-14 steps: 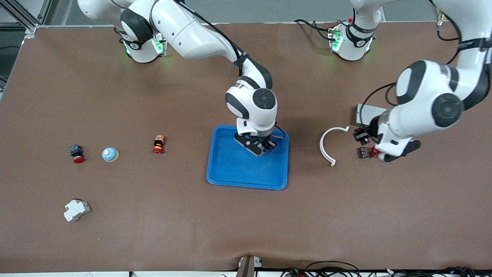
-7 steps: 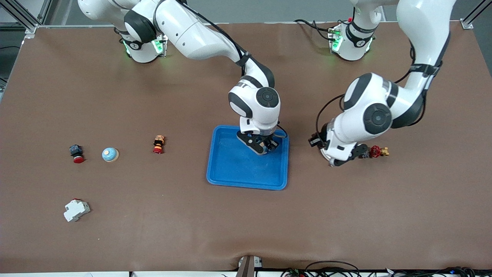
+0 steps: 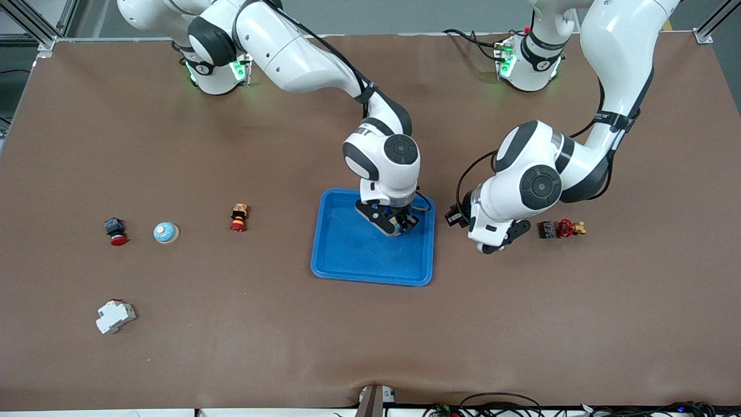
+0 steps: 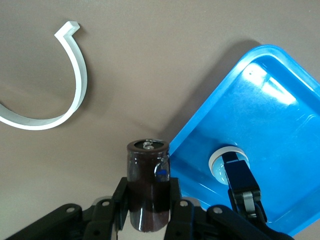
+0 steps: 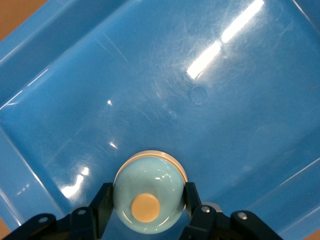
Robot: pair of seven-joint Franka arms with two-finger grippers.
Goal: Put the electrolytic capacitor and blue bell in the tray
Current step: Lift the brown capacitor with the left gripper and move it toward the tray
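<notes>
1. My left tool (image 3: 491, 243) is travelling from the small parts at the left arm's end of the tabletop toward the tray (image 3: 359, 263). A second ago it was higher up, near the red-handled part (image 3: 564, 228). Now it is hanging over bare tabletop just off the tray's rim, in the middle band of the front frame.
2. That tool is staying clamped on the electrolytic capacitor (image 4: 146, 170). The left wrist view shows the dark can held upright between the two fingers, not yet over the tray.
3. The white curved strip (image 4: 75, 85) is now lying under that arm. The front view is no longer showing it, but the left wrist view is.
4. My right tool (image 3: 395, 223) is keeping its place inside the tray, in the upper half of the blue area. It is gripping the blue bell (image 5: 150, 180), with its fingers closed on the dome's sides.
5. I cannot tell whether the bell is already resting on the tray floor.
6. In my judgement, both parts are now one step from delivery. The bell is awaiting release, and the capacitor is needing only a short carry over the rim.
7. I am taking care that the two tools are not crowding each other over the tray.
</notes>
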